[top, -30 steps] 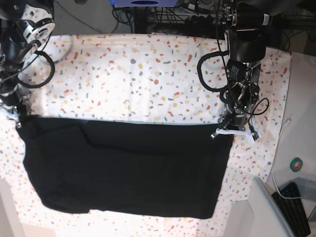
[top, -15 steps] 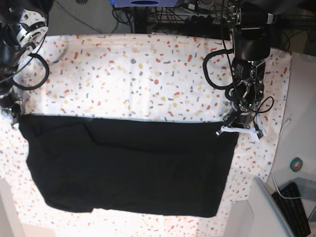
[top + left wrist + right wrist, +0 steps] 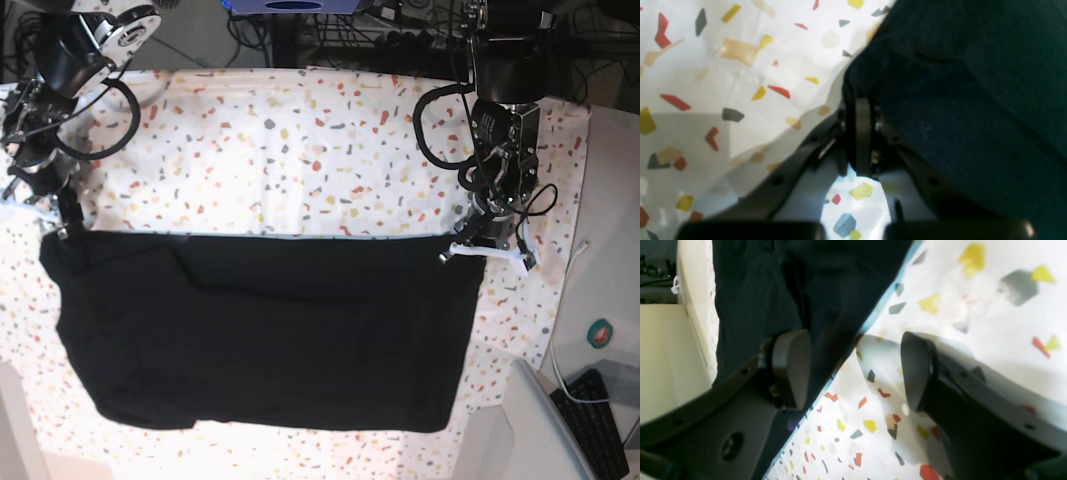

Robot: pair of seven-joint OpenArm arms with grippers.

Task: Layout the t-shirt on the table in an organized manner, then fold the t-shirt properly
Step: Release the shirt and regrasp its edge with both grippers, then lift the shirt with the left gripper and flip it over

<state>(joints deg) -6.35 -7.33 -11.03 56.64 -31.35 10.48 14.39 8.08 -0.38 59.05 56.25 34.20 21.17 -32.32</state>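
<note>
T-shirt (image 3: pixel 260 335) lies flat on the table (image 3: pixel 300 150), limp and light; left gripper (image 3: pixel 863 110) pinches its corner, right gripper (image 3: pixel 853 370) gapes empty over its edge, so we'd grip corners.

Bright even overhead light, glare washing out the worktop (image 3: pixel 300 150) mid-frame in the base view, wrist views soft, near pincer parts blurred, grey shadows beneath them.
</note>
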